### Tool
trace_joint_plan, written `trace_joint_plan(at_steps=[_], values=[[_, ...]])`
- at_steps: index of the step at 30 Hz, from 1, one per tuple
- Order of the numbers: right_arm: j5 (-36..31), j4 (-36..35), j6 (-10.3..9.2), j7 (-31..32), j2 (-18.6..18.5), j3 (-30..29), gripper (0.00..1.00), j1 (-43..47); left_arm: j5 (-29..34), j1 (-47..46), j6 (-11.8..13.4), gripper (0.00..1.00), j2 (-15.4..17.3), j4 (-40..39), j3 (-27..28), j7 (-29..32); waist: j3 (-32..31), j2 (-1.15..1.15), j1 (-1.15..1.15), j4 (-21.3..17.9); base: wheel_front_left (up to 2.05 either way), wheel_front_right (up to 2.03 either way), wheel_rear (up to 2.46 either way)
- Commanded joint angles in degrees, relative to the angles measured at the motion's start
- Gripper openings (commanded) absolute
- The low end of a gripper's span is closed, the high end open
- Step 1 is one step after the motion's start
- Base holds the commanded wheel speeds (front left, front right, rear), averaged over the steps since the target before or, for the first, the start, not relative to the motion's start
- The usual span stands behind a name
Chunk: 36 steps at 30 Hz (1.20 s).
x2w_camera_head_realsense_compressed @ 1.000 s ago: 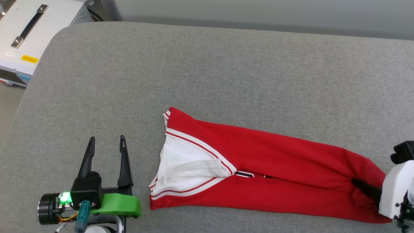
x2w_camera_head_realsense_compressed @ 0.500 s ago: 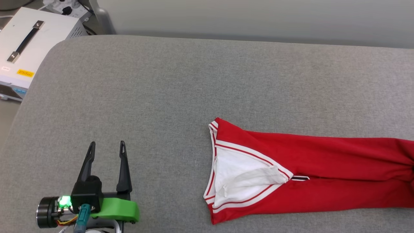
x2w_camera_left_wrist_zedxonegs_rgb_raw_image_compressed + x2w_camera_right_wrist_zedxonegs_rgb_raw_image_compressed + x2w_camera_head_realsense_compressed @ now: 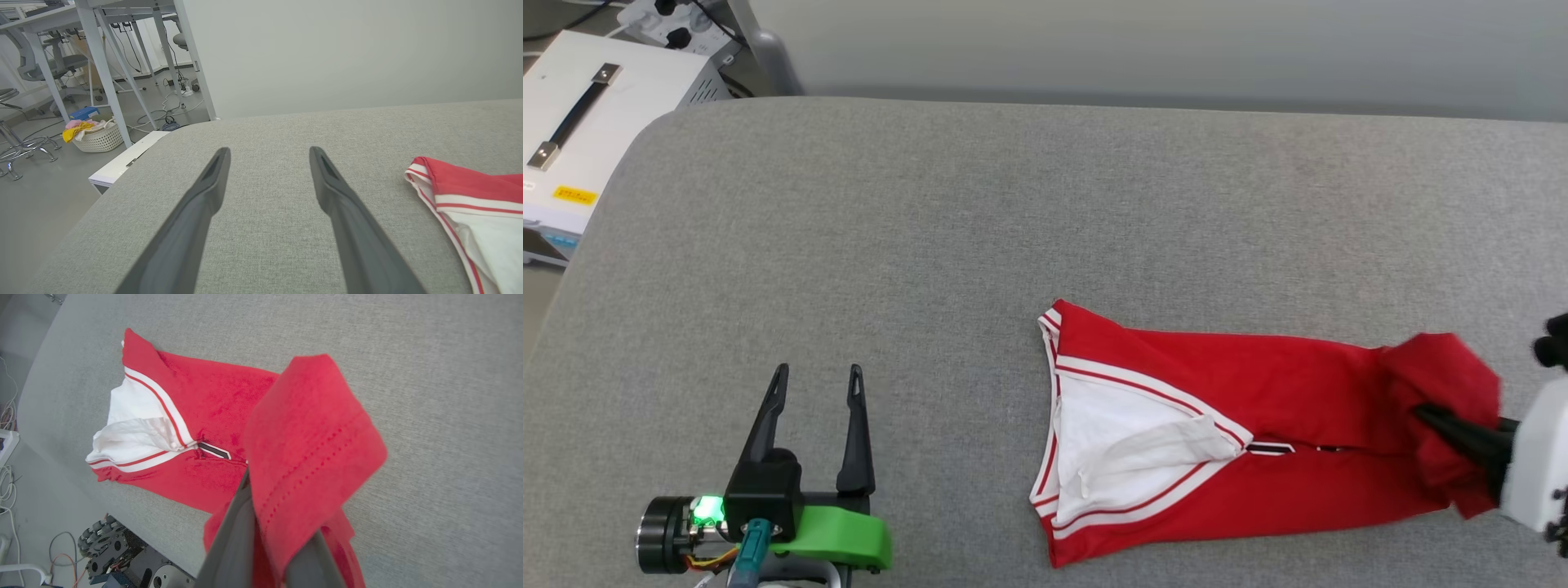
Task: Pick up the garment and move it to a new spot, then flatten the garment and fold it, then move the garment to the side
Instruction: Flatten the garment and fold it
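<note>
Red jersey cloth is stretching across the lower right of the head view: the garment [image 3: 1258, 408] is lying on the grey table [image 3: 931, 204] as a long folded strip, its white sleeve [image 3: 1127, 425] with red-and-white striped trim facing the middle of the frame and a sliver of black, white-edged lettering peeking out at the fold. At the right edge of that frame the right gripper [image 3: 1427, 416] is reaching in, its jaws pressing together on the garment's red end, which is rising off the table in a bunched flap. In the right wrist view that flap is draping over the 2 dark fingers [image 3: 235, 539] at the bottom centre, a stitched hem line running across it, while the rest of the garment is lying toward the upper left. The left gripper [image 3: 818, 374] is sitting at the lower left of the head view, well apart from the garment, its jaws standing wide apart over bare table. A white case [image 3: 580, 114] with a black handle is standing beyond the table's corner at the upper left. In the left wrist view a basket of laundry [image 3: 98, 139] is sitting on the floor at the left.
</note>
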Motion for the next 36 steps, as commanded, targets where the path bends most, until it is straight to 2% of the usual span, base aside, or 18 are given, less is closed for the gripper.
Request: trace_joint_plan(at_steps=[1,3,4,8,17,28,29,30,36], values=[[-0.37,-1.22,-0.03,0.86,1.17,0.94,0.0,-1.43,0.5,-0.89,-0.34,1.0,-0.45,0.17,-0.13,-0.34,0.57,0.0,0.0,0.55,0.0,0.0,0.0],[-1.23,-2.55,-0.03,2.27,2.76,3.0,0.0,-3.06,0.69,-1.42,-0.65,1.0,-0.68,0.24,-0.36,-0.34,1.05,0.0,0.0,1.07,0.0,0.0,0.0],[-3.02,-3.2,-0.03,3.7,5.26,6.85,0.0,-6.39,0.9,-2.22,-1.04,1.0,-0.98,0.46,-0.61,-0.34,1.83,0.0,0.0,1.93,0.0,0.0,0.0],[-5.1,-1.81,-0.03,4.07,8.28,12.51,0.0,-11.71,0.99,-3.26,-1.25,1.0,-1.38,0.7,-0.59,-0.34,2.77,0.0,0.0,2.98,0.0,0.0,0.0],[-9.17,7.77,-0.03,1.01,14.32,24.18,0.0,-22.17,1.12,-4.95,-1.64,1.0,-2.35,0.97,-0.83,-0.34,4.98,0.0,0.0,5.06,0.0,0.0,0.0],[-13.08,19.68,-0.03,-5.46,16.46,34.29,0.0,-24.88,1.24,-5.61,-1.68,1.0,-3.11,1.53,-0.49,-0.34,5.2,0.0,0.0,5.55,0.0,0.0,0.0],[-13.12,20.04,-0.03,-7.01,16.46,34.68,0.29,-24.78,1.23,-5.47,-1.72,1.0,-3.13,1.71,-0.38,-0.34,4.81,0.0,0.0,5.32,0.0,0.0,0.0],[-13.07,20.14,-0.03,-8.46,16.39,34.76,1.0,-24.65,1.24,-5.38,-1.82,1.0,-3.11,1.84,-0.34,-0.34,4.5,0.0,0.0,5.18,0.0,0.0,0.0],[-15.2,16.16,-0.03,-19.77,14.13,32.72,1.0,-23.01,1.45,-4.11,-2.13,1.0,-2.55,2.09,0.35,-0.34,1.81,0.0,0.0,3.29,0.0,0.0,0.0]])
